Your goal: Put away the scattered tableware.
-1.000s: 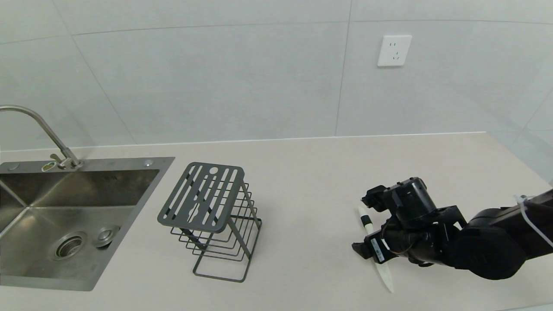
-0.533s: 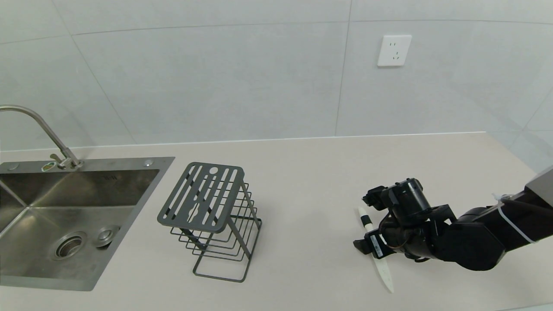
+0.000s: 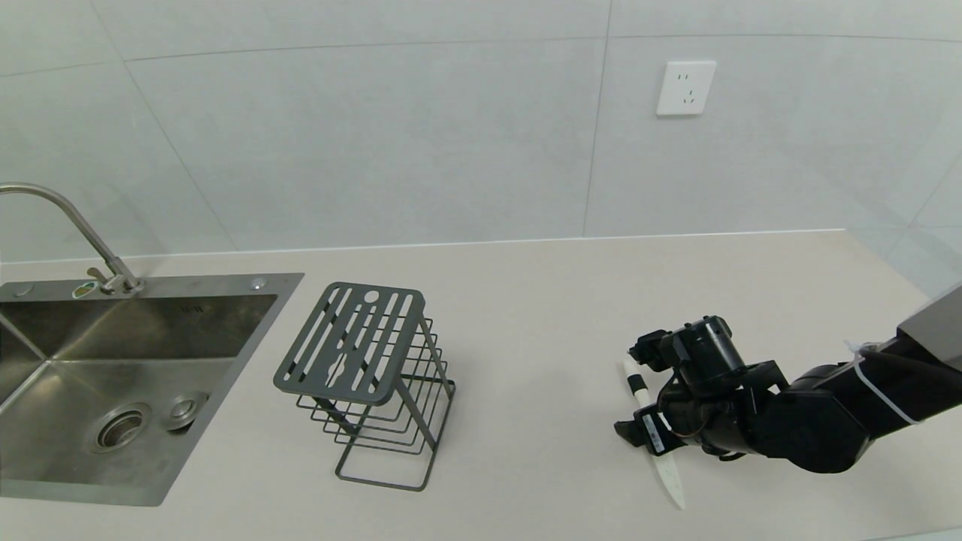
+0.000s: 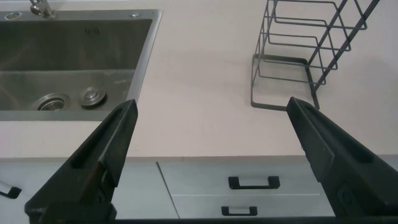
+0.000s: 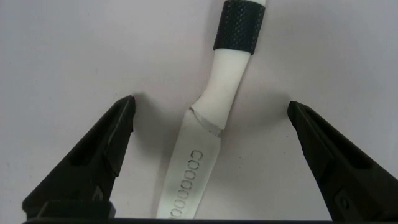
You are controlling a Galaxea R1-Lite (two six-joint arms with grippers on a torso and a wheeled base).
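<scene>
A white knife (image 3: 668, 475) with a black band on its handle lies on the counter at the right, blade toward the front edge. My right gripper (image 3: 633, 391) hangs just over it, open, one finger on each side of the handle. In the right wrist view the knife (image 5: 219, 109) runs between the two black fingers of that gripper (image 5: 209, 107), where handle meets blade, with wide gaps on both sides. My left gripper (image 4: 211, 106) is open and holds nothing, out in front of the counter's front edge.
A dark wire rack (image 3: 361, 361) with a slotted top stands mid-counter, and the rack (image 4: 298, 37) is seen from the front in the left wrist view. A steel sink (image 3: 150, 315) with a tap (image 3: 68, 218) lies at the left. Drawer fronts (image 4: 249, 193) sit below the counter edge.
My right gripper has sunk a little closer to the knife, and the arm behind it has shifted its pose. The knife has not moved.
</scene>
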